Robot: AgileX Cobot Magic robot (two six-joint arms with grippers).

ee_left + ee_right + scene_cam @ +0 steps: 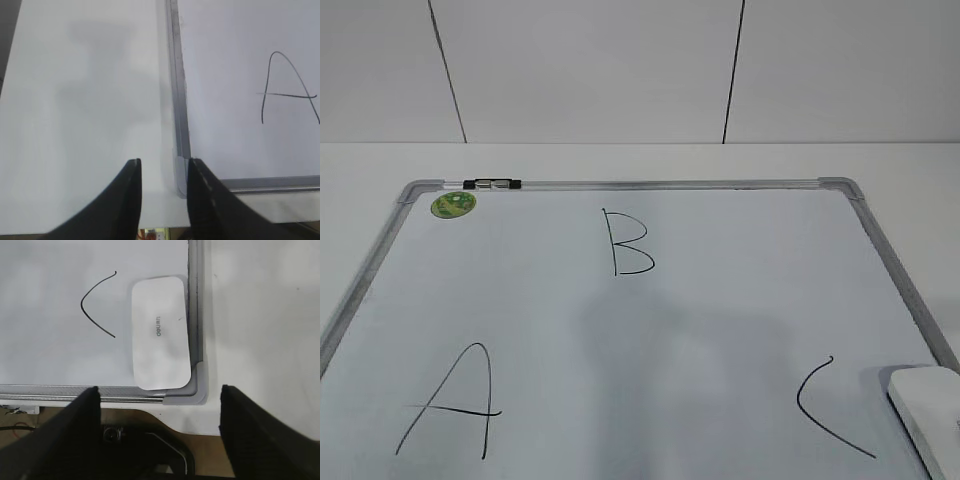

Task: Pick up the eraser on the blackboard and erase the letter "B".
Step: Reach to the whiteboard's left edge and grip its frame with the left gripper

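The blackboard (720,320) is a white dry-erase board with a silver-grey frame, lying flat on the table. The letter "B" (628,242) is drawn in thin black marker near the board's far middle. The eraser (930,405), a white rounded block, lies in the board's near right corner; the right wrist view shows it (160,332) beside the letter "C" (97,305). My right gripper (160,405) is open and empty, above the table edge in front of the eraser. My left gripper (162,175) is open and empty over the board's near left corner (181,177).
The letter "A" (455,400) is at the near left and the "C" (825,410) at the near right. A green round sticker (452,205) and a small black-and-silver marker (492,184) sit at the far left frame. White table (900,165) surrounds the board.
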